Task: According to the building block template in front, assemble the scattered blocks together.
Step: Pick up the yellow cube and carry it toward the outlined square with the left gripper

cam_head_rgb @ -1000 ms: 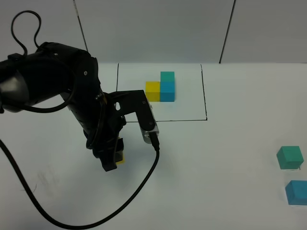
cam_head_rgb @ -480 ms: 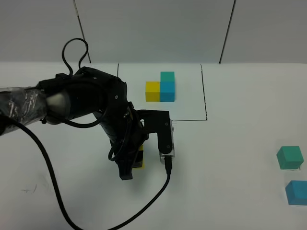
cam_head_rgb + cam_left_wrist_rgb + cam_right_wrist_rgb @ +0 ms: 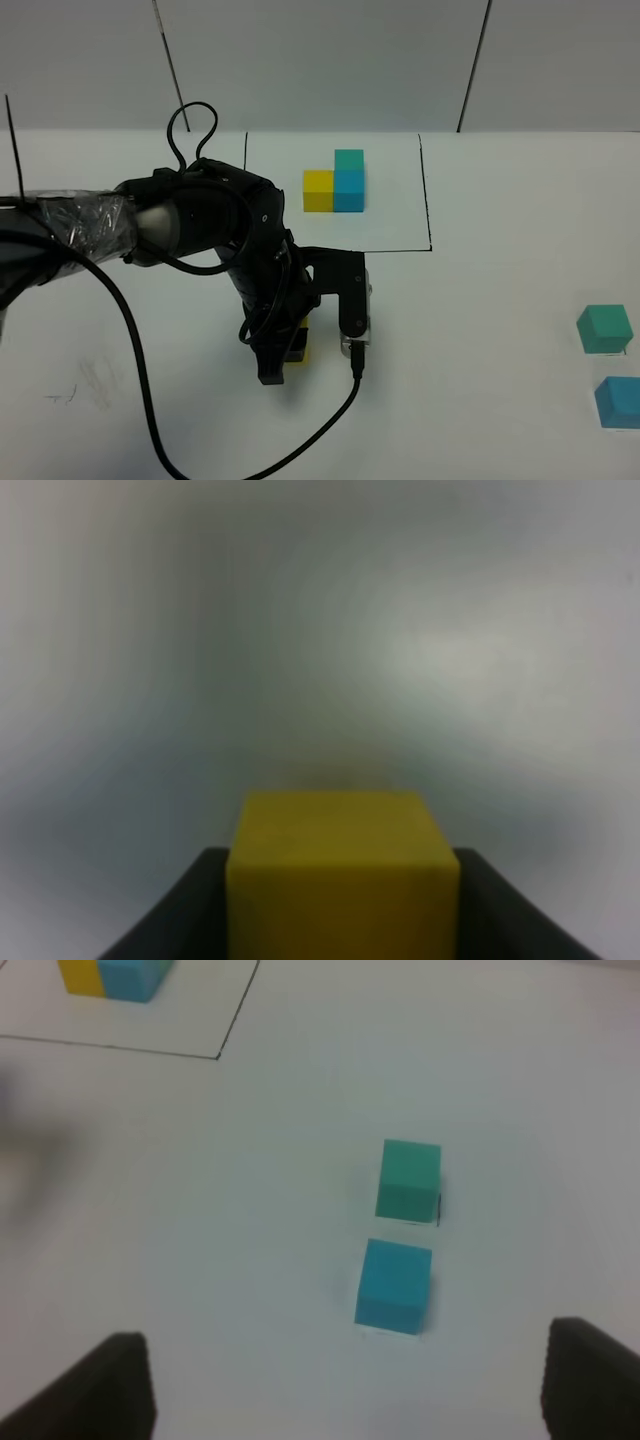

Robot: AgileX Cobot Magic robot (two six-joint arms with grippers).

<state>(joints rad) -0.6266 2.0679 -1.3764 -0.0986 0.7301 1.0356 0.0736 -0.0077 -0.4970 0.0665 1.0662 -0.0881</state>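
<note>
The building block template (image 3: 335, 185) sits in the outlined rectangle at the back: yellow joined to blue, teal on top of the blue. My left gripper (image 3: 284, 357) hangs low over the table in front of that rectangle, shut on the yellow block (image 3: 299, 347). In the left wrist view the yellow block (image 3: 340, 875) fills the space between the dark fingers (image 3: 180, 920). The teal block (image 3: 604, 328) and blue block (image 3: 618, 400) lie at the far right. In the right wrist view, my right gripper (image 3: 350, 1360) is open above the table, near the blue block (image 3: 393, 1285) and the teal block (image 3: 408, 1180).
A black cable (image 3: 130, 330) loops from the left arm across the front left of the white table. The black outline (image 3: 428, 200) frames the template area. The template (image 3: 110, 975) shows at the edge of the right wrist view.
The left arm has carried the yellow block to the right and a little toward the front. The teal and blue blocks and the template have not moved.
</note>
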